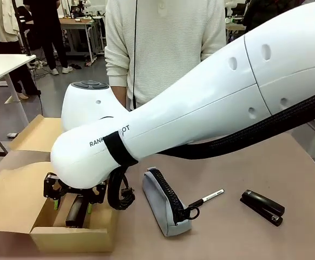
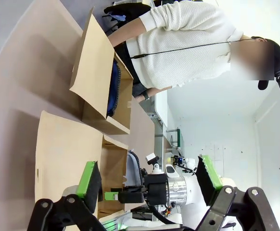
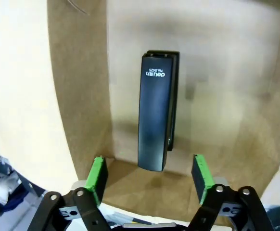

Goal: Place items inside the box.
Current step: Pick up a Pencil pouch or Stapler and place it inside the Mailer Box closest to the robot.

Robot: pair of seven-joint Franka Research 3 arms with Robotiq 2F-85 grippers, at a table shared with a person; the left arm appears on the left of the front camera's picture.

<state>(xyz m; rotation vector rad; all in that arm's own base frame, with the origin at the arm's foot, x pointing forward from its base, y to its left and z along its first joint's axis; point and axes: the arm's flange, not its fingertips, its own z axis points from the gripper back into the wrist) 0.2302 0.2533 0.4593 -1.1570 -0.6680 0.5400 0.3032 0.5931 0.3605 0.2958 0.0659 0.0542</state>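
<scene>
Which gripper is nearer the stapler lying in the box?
Right. The right gripper hangs open just above the stapler; the left gripper stands well back from the box.

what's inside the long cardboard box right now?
One black stapler lies flat on the floor of the box, below the open right gripper. From the front, the right arm covers much of the interior, so anything else inside can't be confirmed.

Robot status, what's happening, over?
Right gripper jaws open over black stapler in shallow brown cardboard box. Left gripper open, empty. Grey fabric pouch, white pen, second stapler outside.
</scene>
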